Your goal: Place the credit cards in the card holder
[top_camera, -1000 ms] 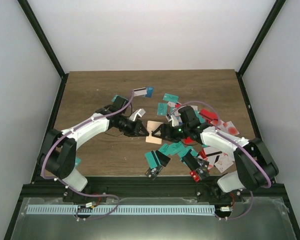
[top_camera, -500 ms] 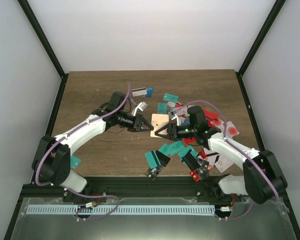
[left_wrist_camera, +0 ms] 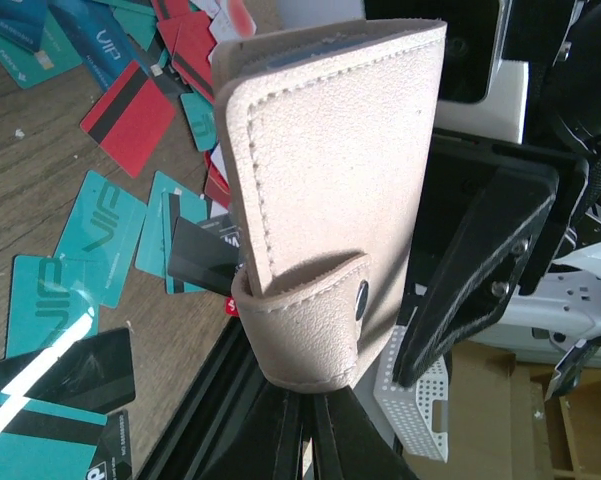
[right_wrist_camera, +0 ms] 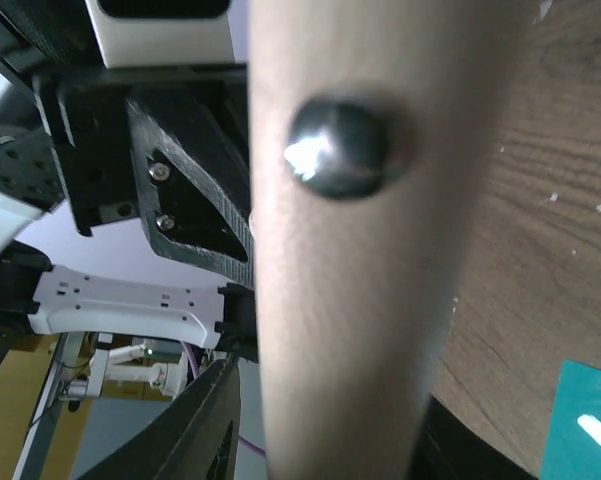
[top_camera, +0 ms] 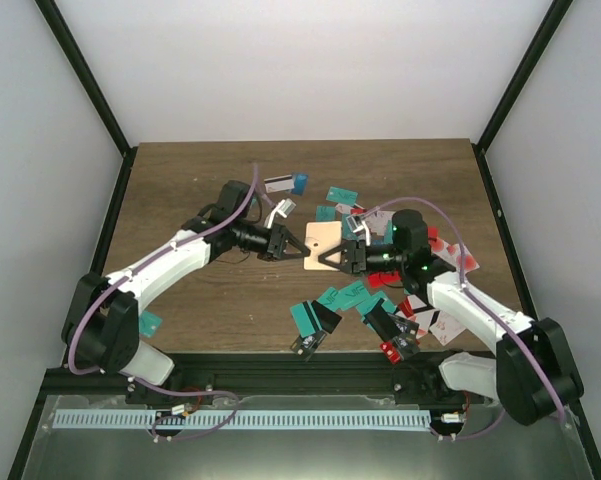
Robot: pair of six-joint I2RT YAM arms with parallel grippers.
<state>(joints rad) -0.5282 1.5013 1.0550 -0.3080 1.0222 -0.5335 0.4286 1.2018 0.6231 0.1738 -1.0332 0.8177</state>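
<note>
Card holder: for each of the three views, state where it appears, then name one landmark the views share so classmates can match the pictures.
Top external: the card holder is near the middle of the table.
Left wrist: the card holder fills the centre, snap tab at the bottom.
Right wrist: the card holder is a blurred tan band down the middle, bearing a dark snap stud.
Shared landmark: teal credit cards on the wooden table.
</note>
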